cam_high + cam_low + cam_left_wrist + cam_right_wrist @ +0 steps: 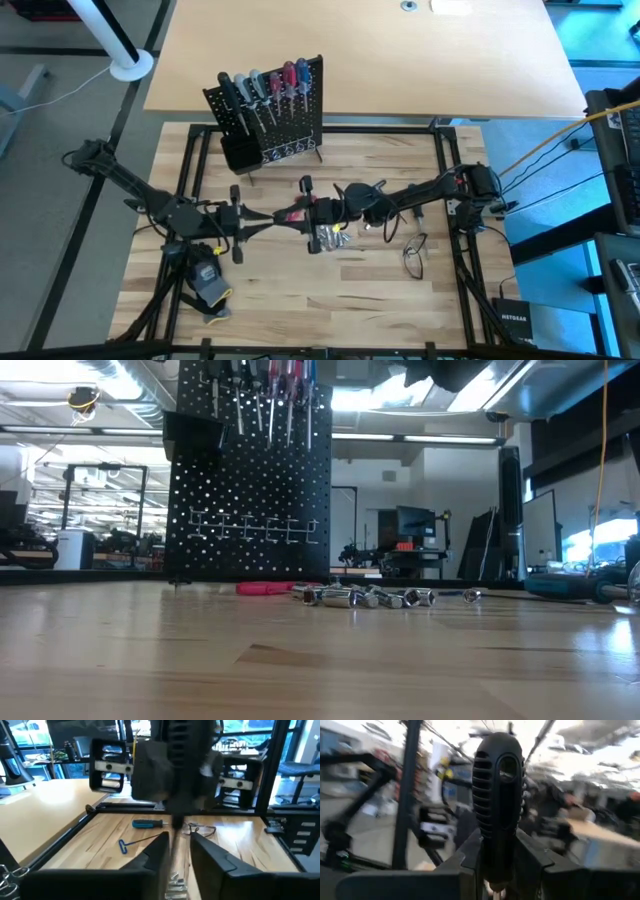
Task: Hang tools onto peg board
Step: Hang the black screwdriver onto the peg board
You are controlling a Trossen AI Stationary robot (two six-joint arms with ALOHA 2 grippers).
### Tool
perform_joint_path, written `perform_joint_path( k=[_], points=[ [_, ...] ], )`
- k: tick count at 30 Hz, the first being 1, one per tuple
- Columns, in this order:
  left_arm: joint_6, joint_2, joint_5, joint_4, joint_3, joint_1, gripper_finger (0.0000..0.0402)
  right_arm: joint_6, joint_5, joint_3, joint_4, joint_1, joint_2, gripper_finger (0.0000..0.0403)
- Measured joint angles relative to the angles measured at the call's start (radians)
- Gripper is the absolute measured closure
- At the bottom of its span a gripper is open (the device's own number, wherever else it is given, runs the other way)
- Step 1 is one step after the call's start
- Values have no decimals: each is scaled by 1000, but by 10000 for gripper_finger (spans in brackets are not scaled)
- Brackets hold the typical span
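Pale wooden table [330, 300] under both arms; right end effector [500, 865] clamps black-handled screwdriver [498, 795], left's state unclear.

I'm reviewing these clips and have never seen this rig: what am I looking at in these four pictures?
Two dark robot arms work at a wooden table. One camera looks down from above, one sits level with the tabletop, and one rides on each wrist. At the back stands a black peg board with screwdrivers hung on it. On the table lie silver sockets, red-handled pliers, a blue-handled screwdriver and a glove. The right gripper has its jaws closed on a black-handled screwdriver; the left gripper is at its shaft, mid-table.
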Motion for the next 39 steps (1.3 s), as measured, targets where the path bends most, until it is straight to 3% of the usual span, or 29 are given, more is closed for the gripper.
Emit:
perform_joint_path(
  k=[7,14,26,33,39],
  points=[
    [-43,-107,4,-172,1,-11,281,-103,225,0,-213,-13,-89,325],
    [-140,-187,4,-344,1,-13,275,-112,257,-73,-238,-137,-127,325],
    [-124,-179,-17,-366,0,3,274,25,44,-235,-53,-465,-103,325],
    [-135,-177,-23,-363,0,40,274,74,-88,-228,120,-573,42,325],
    [-147,-172,-23,-364,0,42,274,103,-138,-227,117,-627,65,325]
  ],
)
